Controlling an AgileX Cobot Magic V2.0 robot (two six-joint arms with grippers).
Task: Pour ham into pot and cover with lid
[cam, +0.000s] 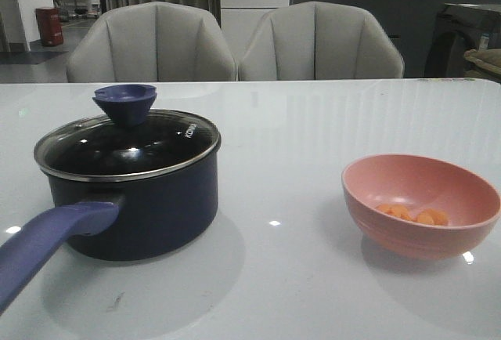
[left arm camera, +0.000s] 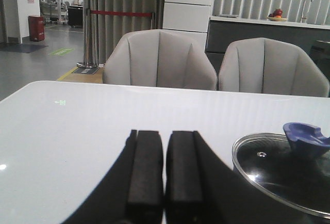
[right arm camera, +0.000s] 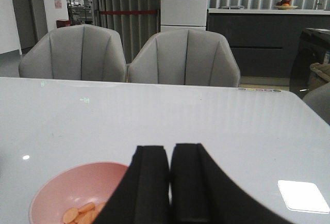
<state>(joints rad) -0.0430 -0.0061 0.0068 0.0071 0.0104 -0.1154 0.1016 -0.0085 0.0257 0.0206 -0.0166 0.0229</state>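
Glossy white table (cam: pixel 313 121) fills the front view and carries two vessels: one pot (cam: pixel 133 199) at left of frame and one pink bowl (cam: pixel 421 205) at right, well apart. Pot is dark navy with one long purple-blue handle (cam: pixel 47 238) running toward the lower-left corner. One glass lid (cam: pixel 129 146) with a steel rim sits on the pot, closing it; one flared blue knob (cam: pixel 125 103) stands on top, small white lettering near the rim on the right side. Ham (cam: pixel 413 215): small flat orange pieces lying in the bottom of the pink bowl, near its middle; about three to four separable in the front view, exact count not readable because they overlap. None visible on the table surface. Two grey upholstered chairs (cam: pixel 235 42) stand behind the table at upper centre. No arm appears in the front view. Left wrist view: left gripper (left arm camera: pixel 164 177) at bottom centre, its two black fingers (left arm camera: pixel 145 172) pressed side by side with only a thin seam between them, gripping nothing; lid and knob at lower right of that frame, beside the gripper and apart from it. Right wrist view: right gripper (right arm camera: pixel 170 182) at bottom centre, jaws likewise closed together and empty; pink bowl with ham at lower left, partly hidden behind the fingers.
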